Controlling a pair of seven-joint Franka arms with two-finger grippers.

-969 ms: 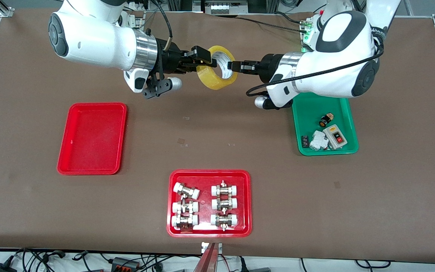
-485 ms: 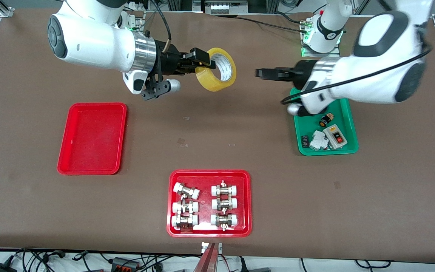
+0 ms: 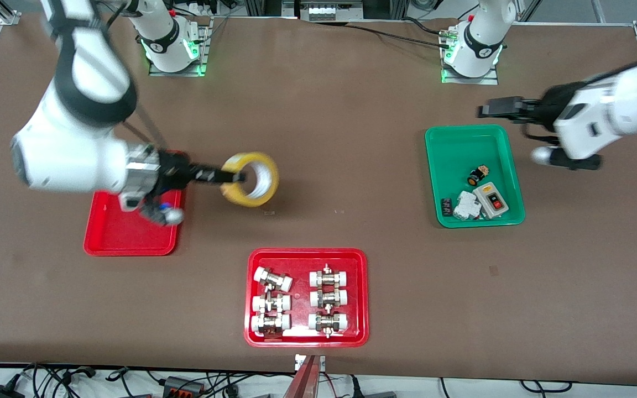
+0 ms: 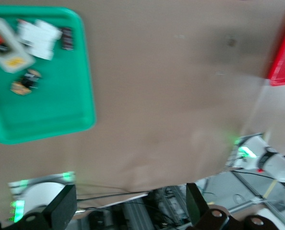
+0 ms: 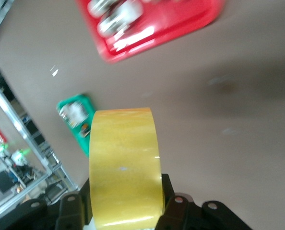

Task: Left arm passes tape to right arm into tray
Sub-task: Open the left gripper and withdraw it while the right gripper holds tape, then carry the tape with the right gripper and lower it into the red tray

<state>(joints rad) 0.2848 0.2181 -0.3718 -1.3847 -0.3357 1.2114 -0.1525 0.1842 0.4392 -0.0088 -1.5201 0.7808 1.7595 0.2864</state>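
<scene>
Here the front view lays out the whole desk (image 3: 351, 138), which neither wrist view does. The right arm (image 3: 69, 149) reaches over the plain red tray (image 3: 125, 235), its wrist above the tray's corner. The right tool (image 3: 235, 178) is clamped on the rim of the tape (image 3: 252, 179), which hangs in the air over bare desk just beside that tray, toward the left arm's end. The right wrist view adds the roll's broad yellow outer face (image 5: 124, 165) seen edge-on between the black fingers (image 5: 167, 201).

One roll of tape, two red trays and one green tray are on show. The second red tray (image 3: 306, 340), nearest the front camera, carries six metal-and-white pipe fittings (image 3: 327, 299) in two columns of three. The green tray (image 3: 473, 135) holds four small electrical parts, among them a grey switch box (image 3: 490, 198) with a red button. No writing can be read.

The left arm (image 3: 611, 116) is over the desk beside the green tray. The left tool (image 3: 490, 108) grips nothing; the left wrist view shows its two fingers (image 4: 61, 211) spread wide apart.
</scene>
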